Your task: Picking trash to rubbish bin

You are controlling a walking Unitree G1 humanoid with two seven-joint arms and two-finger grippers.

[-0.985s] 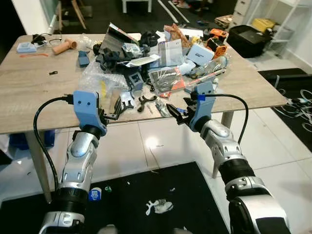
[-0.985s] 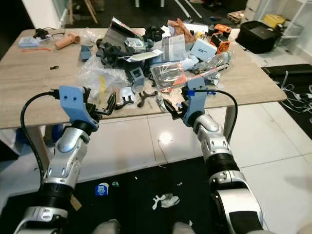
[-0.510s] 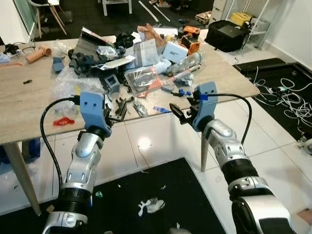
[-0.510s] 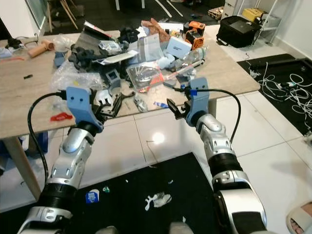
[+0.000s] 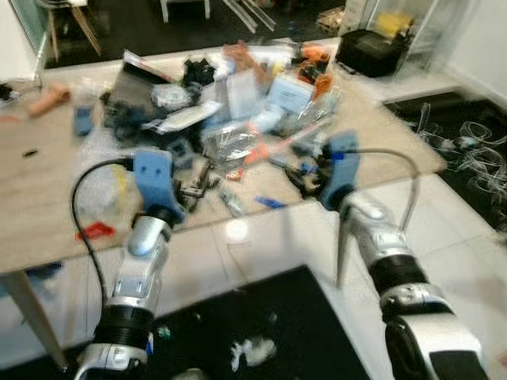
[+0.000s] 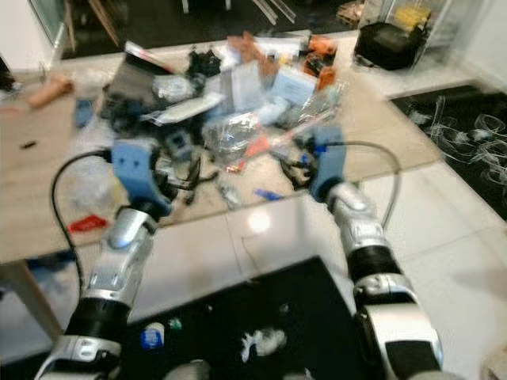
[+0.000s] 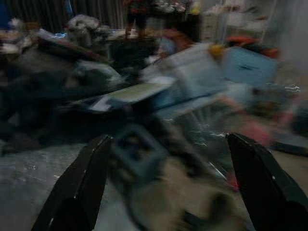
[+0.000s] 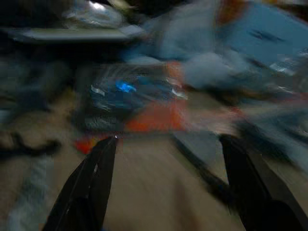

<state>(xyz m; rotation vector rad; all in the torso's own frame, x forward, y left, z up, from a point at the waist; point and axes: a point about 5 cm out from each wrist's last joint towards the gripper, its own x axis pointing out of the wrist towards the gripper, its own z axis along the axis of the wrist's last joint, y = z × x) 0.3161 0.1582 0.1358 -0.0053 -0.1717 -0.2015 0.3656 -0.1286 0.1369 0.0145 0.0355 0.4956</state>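
A heap of trash (image 5: 230,103), made of plastic bags, packets, boxes and dark parts, covers the middle and far side of a wooden table (image 5: 40,237). The picture is blurred. My left gripper (image 5: 202,186) is open and raised at the table's front edge, beside a clear plastic bag (image 5: 103,186). Also open, my right gripper (image 5: 305,176) hovers at the front edge near a small blue scrap (image 5: 269,202). In the left wrist view the two black fingers (image 7: 79,192) stand wide apart facing the heap. The right wrist view shows fingers (image 8: 91,187) apart above a reddish packet (image 8: 154,118).
A crumpled white scrap (image 5: 249,348) lies on the black mat (image 5: 301,317) before the table. A red bit (image 5: 95,231) sits near the table's front left. A black bag (image 5: 372,51) stands at the back right, and loose cables (image 5: 475,142) lie on the floor to the right.
The whole picture has shifted and blurred, so the camera is moving; the table now looks closer. Both arms keep the same raised pose with fingers apart, now over the table's front edge.
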